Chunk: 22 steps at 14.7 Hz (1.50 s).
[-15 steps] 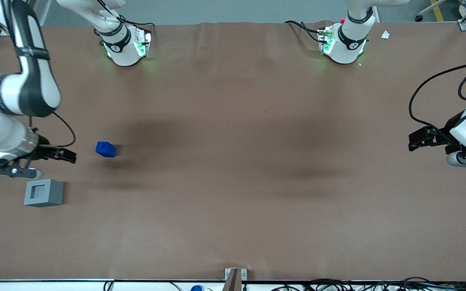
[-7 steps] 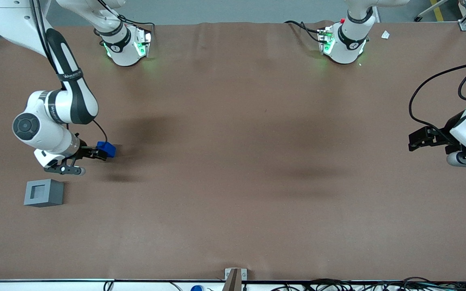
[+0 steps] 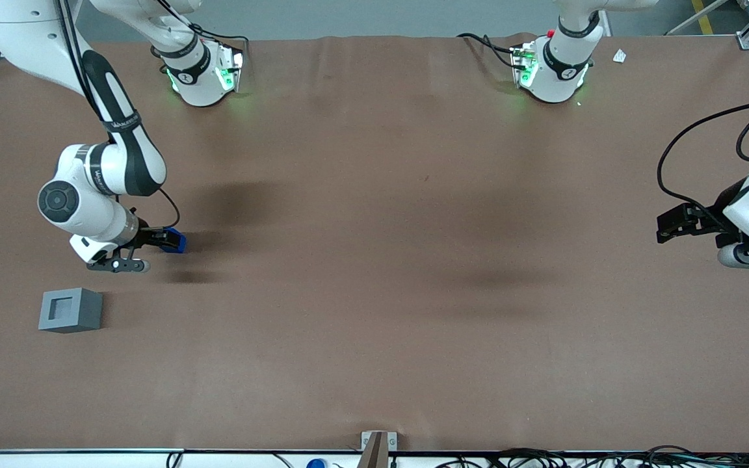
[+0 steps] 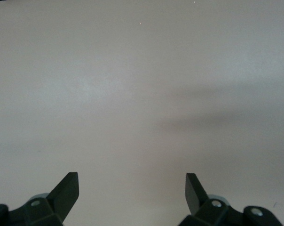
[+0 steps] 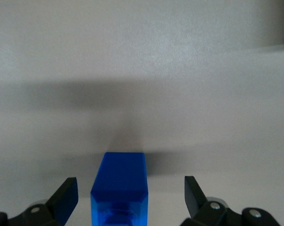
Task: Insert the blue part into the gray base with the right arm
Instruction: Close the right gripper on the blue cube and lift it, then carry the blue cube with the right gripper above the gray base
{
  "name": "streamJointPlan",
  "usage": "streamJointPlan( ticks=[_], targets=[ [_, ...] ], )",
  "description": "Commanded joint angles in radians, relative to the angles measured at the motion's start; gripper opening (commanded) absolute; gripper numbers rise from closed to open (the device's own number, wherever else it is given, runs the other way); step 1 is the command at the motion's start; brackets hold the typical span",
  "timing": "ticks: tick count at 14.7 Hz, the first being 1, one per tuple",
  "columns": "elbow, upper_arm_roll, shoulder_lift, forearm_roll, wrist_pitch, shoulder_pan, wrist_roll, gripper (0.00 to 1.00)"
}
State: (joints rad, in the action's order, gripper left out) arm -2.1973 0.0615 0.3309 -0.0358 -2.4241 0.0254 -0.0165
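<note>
The blue part lies on the brown table toward the working arm's end. My right gripper is low over the table, open, with the blue part between its fingers and a gap on each side. In the right wrist view the gripper straddles the part without touching it. The gray base stands with its square recess facing up, nearer to the front camera than the blue part and apart from the gripper.
The two arm bases stand at the table's edge farthest from the front camera. A small metal bracket sits at the edge nearest the camera. Brown table stretches wide toward the parked arm.
The right arm has swung in from the table's end toward the blue part. Its open gripper now stands around the part, which has stayed put.
</note>
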Motion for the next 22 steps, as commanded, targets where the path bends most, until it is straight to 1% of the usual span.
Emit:
streamJointPlan(
  ticks=[1,2,4,6,8,10,13,15,16,17,18,19,21,22],
  targets=[
    [-0.015,-0.005,0.002,0.024,-0.009,-0.009,0.023,0.99],
    [-0.015,-0.005,0.002,0.036,-0.009,-0.007,0.023,0.95],
    [-0.016,-0.005,0.003,0.05,-0.009,-0.002,0.024,0.94],
    [-0.027,-0.006,0.005,0.051,-0.009,0.001,0.026,0.89],
    [-0.032,-0.009,0.003,0.051,-0.009,0.001,0.026,0.8],
    [-0.033,-0.009,0.005,0.051,-0.007,0.001,0.026,0.74],
    [-0.035,-0.015,0.003,0.051,0.002,0.004,0.026,0.59],
    [-0.035,-0.017,0.005,0.051,0.006,0.004,0.026,0.53],
    [-0.033,-0.017,0.005,0.051,0.01,0.004,0.027,0.45],
    [-0.032,-0.017,0.003,0.051,0.014,0.004,0.027,0.35],
    [-0.024,-0.017,0.005,0.051,0.026,0.004,0.032,0.3],
    [-0.018,-0.02,0.003,0.051,0.042,0.001,0.044,0.28],
    [0.016,-0.023,0.003,0.06,0.08,-0.004,0.059,0.17],
    [0.049,-0.023,0.003,0.073,0.123,-0.004,0.061,0.04]
  ],
)
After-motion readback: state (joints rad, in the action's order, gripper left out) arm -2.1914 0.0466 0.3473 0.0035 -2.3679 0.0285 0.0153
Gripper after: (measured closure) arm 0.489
